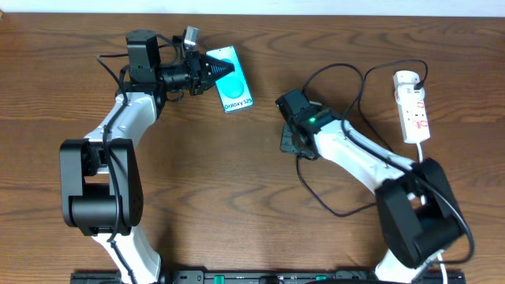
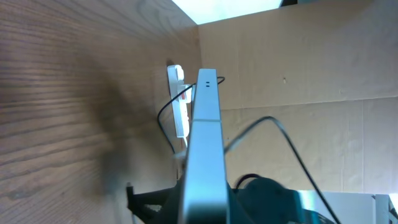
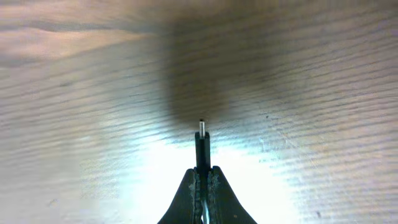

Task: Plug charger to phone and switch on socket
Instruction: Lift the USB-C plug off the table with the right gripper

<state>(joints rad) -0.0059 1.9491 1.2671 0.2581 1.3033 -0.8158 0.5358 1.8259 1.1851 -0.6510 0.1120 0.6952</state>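
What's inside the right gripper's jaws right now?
The charger plug: its black body and metal tip stick out of the right gripper. The part pinched between the jaws is covered.

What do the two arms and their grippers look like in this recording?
The left arm and right arm have curved white link shells, bulky black joint housings and thin black cables along them. The right arm's wrist carries a small green light. The left gripper and right gripper are black, tapering to narrow tips.
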